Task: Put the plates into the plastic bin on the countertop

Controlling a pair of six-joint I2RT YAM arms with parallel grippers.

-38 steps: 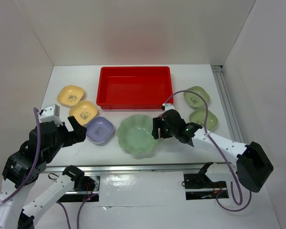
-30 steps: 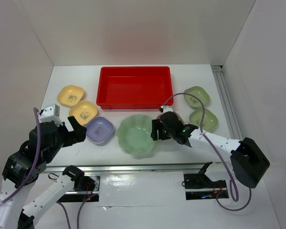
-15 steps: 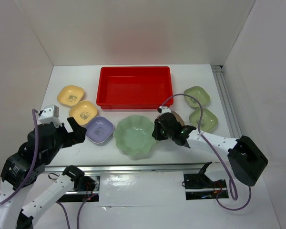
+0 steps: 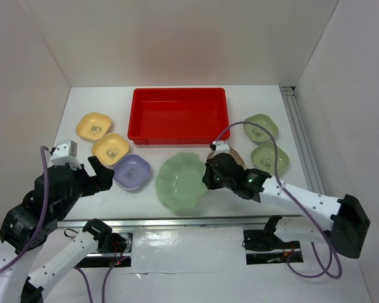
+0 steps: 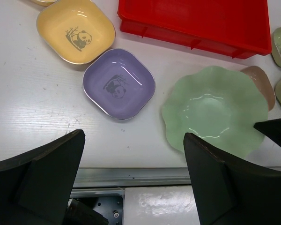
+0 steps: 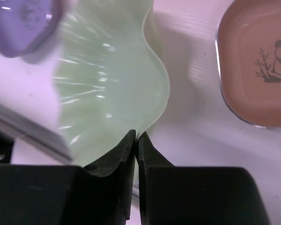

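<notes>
The right hand [image 4: 210, 179] was clamped on the 3 o'clock rim of the pale green scalloped dish [image 4: 179, 183], fingers nearly together with only the rim between them. The dish sat on the table [image 4: 252, 101] at 6 o'clock of the red bin [image 4: 177, 117], apart from it, and appeared tipped up at the gripped edge. The brownish-pink dish [image 6: 255, 70] lay at about 1 o'clock of the green one and the lavender dish [image 4: 132, 171] at its 9 o'clock; the left hand [image 4: 100, 172] hung at 9 o'clock of the lavender dish, fingers wide apart, holding nothing.
</notes>
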